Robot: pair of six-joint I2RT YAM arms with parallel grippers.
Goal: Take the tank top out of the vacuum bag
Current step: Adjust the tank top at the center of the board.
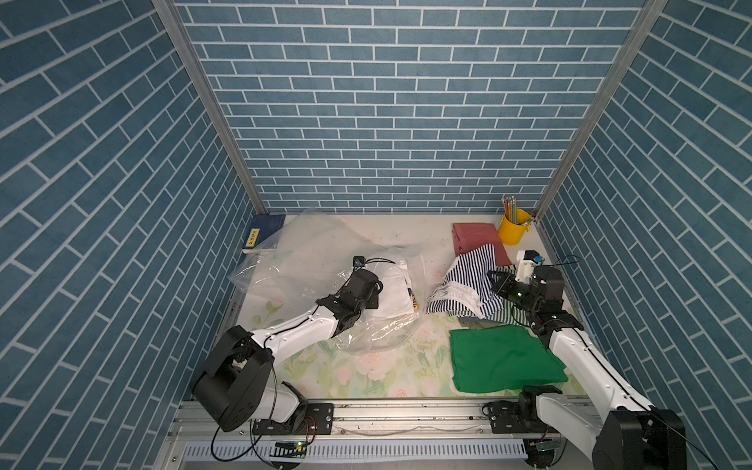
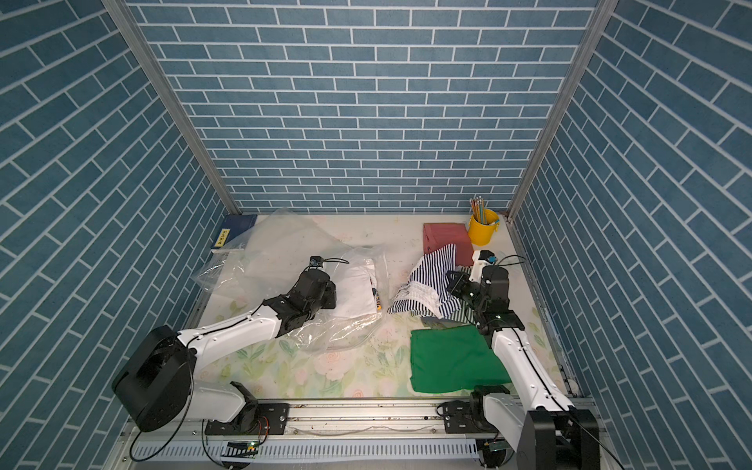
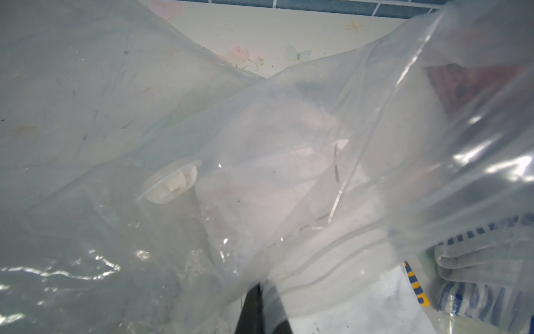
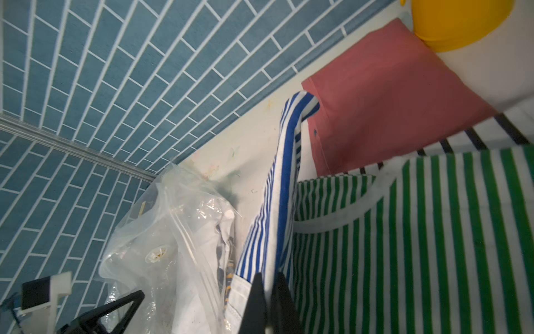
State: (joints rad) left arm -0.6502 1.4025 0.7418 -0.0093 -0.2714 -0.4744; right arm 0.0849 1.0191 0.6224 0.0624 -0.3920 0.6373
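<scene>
Top views first. The vacuum bag [image 1: 309, 260] is clear, crinkly film slumped on the flower-print surface [image 1: 366, 366]. In both top views my left hand [image 1: 376, 295] sits on it, right by a white garment [image 1: 396, 293] that's inside the bag. The tank top [image 1: 468, 272] is soft knit with thin blue-and-white stripes. It lies bunched just beside the bag's mouth, outside it, with my right hand [image 1: 497, 285] at its edge away from the bag. Past the tank top from the bag are a flat green cloth [image 1: 500, 358], a folded dusty-red cloth [image 1: 478, 240] and a yellow bucket [image 1: 513, 232] of pencils. A blue book [image 1: 264, 232] sits by the bag's far corner; its yellow label is too small to read.

Left wrist: my left hand [image 3: 264, 292] is pinched shut with the bag's film caught between the fingers. There's a round white plastic valve [image 3: 170, 186] in the bag wall. The white garment has a blue-and-yellow print along its edge, which I can't read.

Right wrist: my right hand [image 4: 270, 279] is clamped on the tank top's [image 4: 284, 162] white-edged hem. A green-and-white striped cloth [image 4: 404, 245] lies beside it, on the side away from the bag.
</scene>
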